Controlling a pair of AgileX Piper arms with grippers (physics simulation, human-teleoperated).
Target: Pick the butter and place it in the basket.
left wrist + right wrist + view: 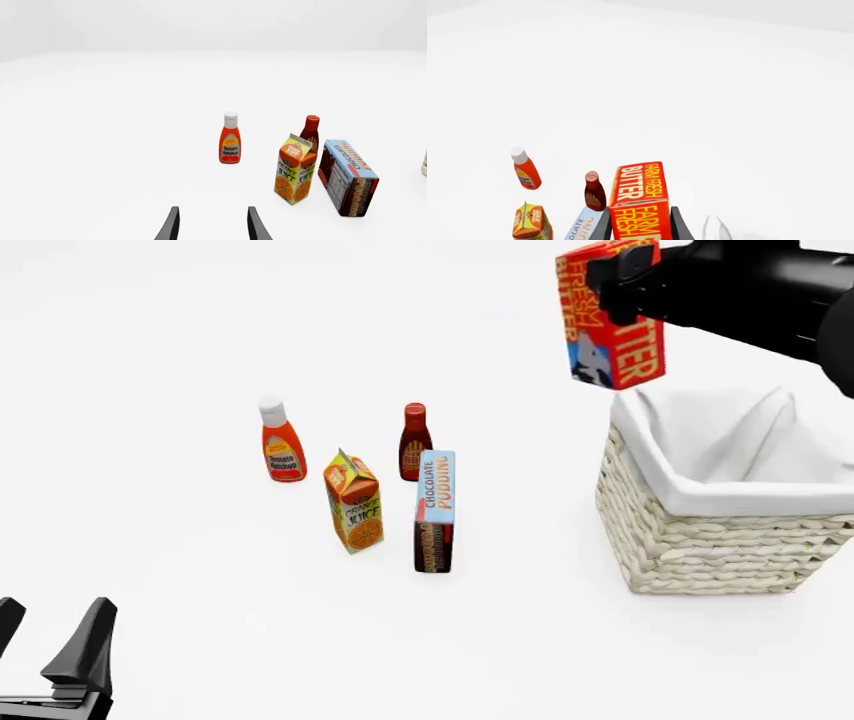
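Note:
The butter (611, 318), a red-and-orange carton with a blue cow patch, hangs in the air at the top of the front view, with my right gripper (627, 280) shut on it. It sits above and just left of the left rim of the wicker basket (694, 530). In the right wrist view the butter (639, 200) stands between the two dark fingers (602, 227). My left gripper (47, 645) rests low at the front left, open and holding nothing; its fingertips (172, 222) show in the left wrist view.
A ketchup bottle (279, 441), a dark sauce bottle (414, 440), an orange juice carton (354, 502) and a chocolate pudding box (434, 512) stand grouped left of the basket. The basket's white liner (727, 445) is open at the top.

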